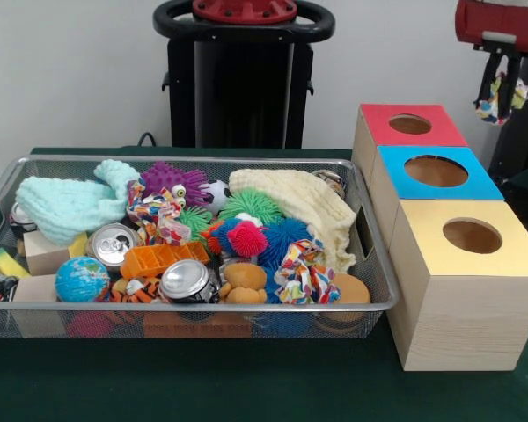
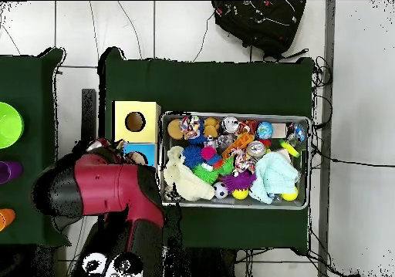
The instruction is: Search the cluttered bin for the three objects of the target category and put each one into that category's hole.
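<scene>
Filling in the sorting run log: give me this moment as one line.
gripper: shut on held cloth knot, raised clear of bin | bin: two cloth knots inside | yellow hole: uncovered

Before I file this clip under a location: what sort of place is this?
Probably a robotics lab test bench: a red robot arm over a green-covered table, a wire bin of mixed toys, three sorting boxes, and cables on a tiled floor.
</scene>
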Motion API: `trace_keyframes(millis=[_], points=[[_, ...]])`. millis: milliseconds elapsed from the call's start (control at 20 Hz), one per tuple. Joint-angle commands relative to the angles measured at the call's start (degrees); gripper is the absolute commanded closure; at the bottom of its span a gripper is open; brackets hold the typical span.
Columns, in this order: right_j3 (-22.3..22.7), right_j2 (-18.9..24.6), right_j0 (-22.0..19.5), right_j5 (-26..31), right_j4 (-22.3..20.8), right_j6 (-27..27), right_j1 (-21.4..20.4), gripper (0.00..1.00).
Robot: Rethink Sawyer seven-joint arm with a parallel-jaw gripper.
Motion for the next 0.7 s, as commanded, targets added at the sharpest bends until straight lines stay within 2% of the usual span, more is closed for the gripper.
trace_keyframes(millis=[50, 300, 700], points=[[9.9, -3.0, 1.6, -8.3, 2.7, 17.1, 4.7, 1.0], [11.9, -4.6, 4.5, -10.3, 4.0, 16.3, 6.1, 1.0], [17.3, -3.5, 5.9, -12.7, 6.7, 13.7, 2.7, 1.0]])
